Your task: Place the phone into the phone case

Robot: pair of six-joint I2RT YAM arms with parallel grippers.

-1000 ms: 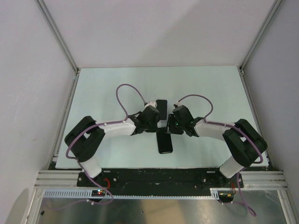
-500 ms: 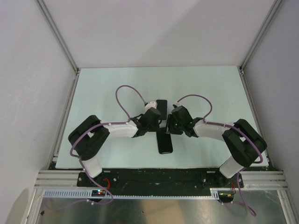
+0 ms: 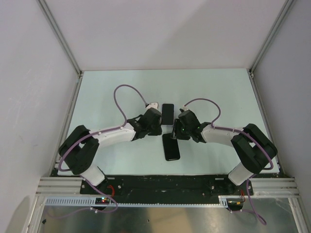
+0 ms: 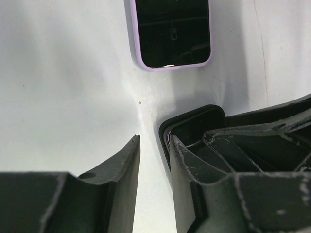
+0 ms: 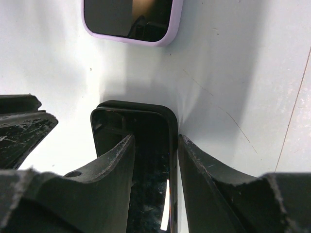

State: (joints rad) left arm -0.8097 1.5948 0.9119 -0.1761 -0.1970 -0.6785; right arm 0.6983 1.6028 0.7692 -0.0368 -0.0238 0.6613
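My left gripper (image 4: 154,141), part-open and empty, has the phone (image 4: 172,34) at 12 o'clock. My right gripper (image 5: 156,141), half-open, straddles the case (image 5: 133,109) wall.

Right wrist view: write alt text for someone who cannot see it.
The right gripper straddles a side wall of a black phone case lying on a white table, one finger inside the case and one outside. Beyond it lies a lilac-edged phone, glossy face up, apart from the case.
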